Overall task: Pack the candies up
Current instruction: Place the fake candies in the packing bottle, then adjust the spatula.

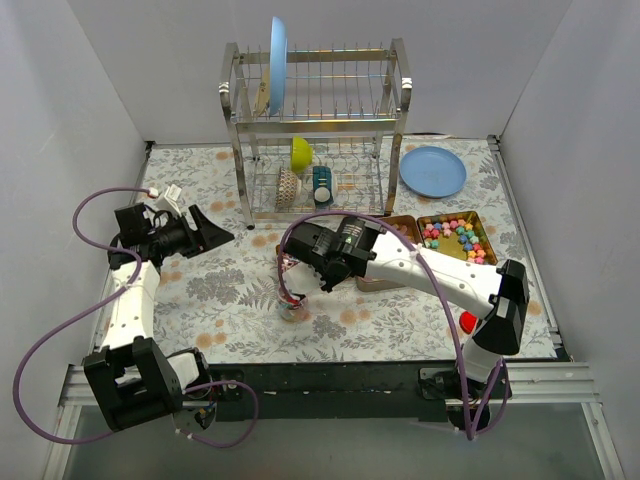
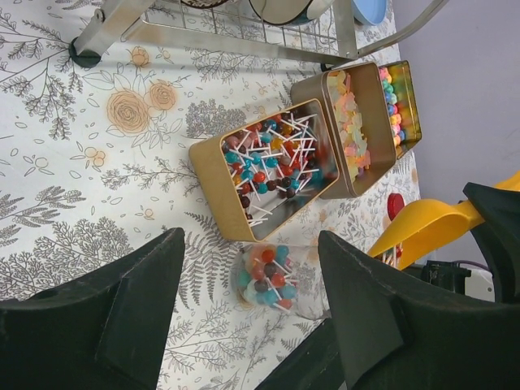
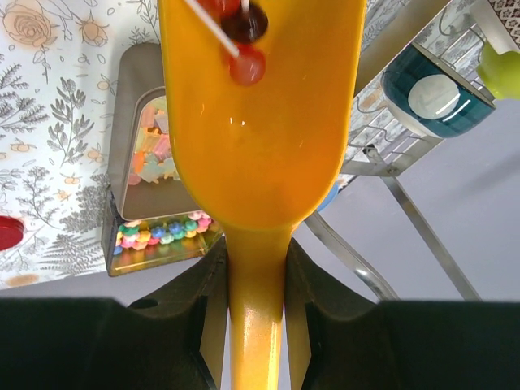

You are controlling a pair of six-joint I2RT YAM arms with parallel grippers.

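Note:
The candies show in the left wrist view as bright pink, green, yellow and blue pieces in the far gold tin and pale orange-pink ones in the tin beside it. The bright ones also show from above. My right gripper is shut on the handle of an orange-yellow scoop, which holds a few lollipops above a clear jar of lollipops. From above, my right gripper is to the right of that jar. My left gripper is open and empty, held off to the left.
A third gold tin holds lollipops next to the jar. A red round lid lies near the right arm's base. A metal dish rack stands at the back, with a blue plate to its right.

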